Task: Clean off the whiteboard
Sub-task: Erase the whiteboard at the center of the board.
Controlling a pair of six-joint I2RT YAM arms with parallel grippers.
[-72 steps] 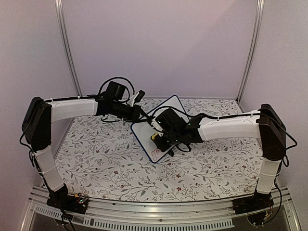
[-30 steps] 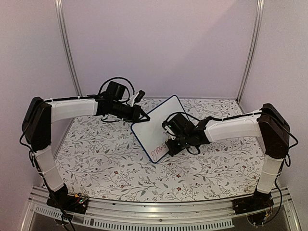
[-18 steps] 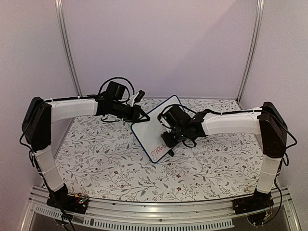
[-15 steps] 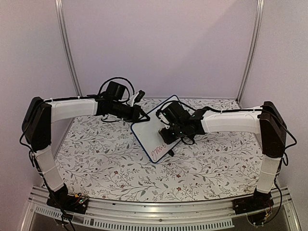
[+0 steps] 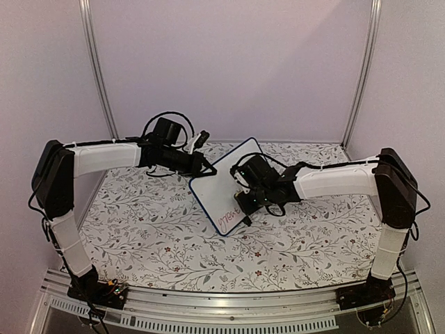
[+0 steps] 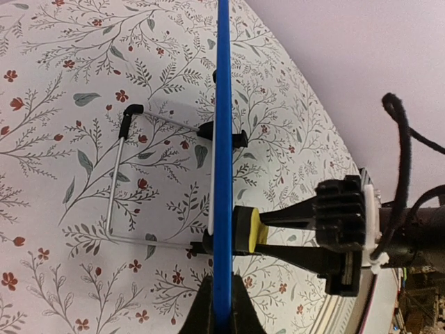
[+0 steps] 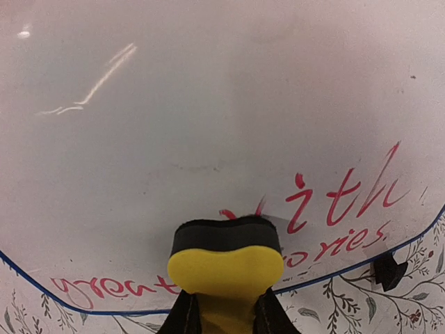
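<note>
The whiteboard point(image 5: 224, 186) stands tilted on the floral table, blue-edged, with red writing left along its lower part point(image 7: 348, 202). My left gripper point(image 5: 202, 167) is shut on the board's edge, seen edge-on as a blue strip point(image 6: 222, 174) in the left wrist view. My right gripper point(image 5: 243, 199) is shut on the yellow sponge eraser point(image 7: 226, 268), whose dark face presses on the board's surface; the eraser also shows in the left wrist view point(image 6: 249, 230). The upper part of the board point(image 7: 208, 90) is wiped white.
The board's wire stand point(image 6: 122, 181) and black feet point(image 6: 229, 133) rest on the floral tablecloth point(image 5: 153, 229). Grey walls and two metal posts point(image 5: 97, 69) close the back. The right arm point(image 5: 334, 182) crosses in front of the board.
The right gripper with the eraser has swept up the board and come back down toward its lower part. The left arm and the board have stayed still.
</note>
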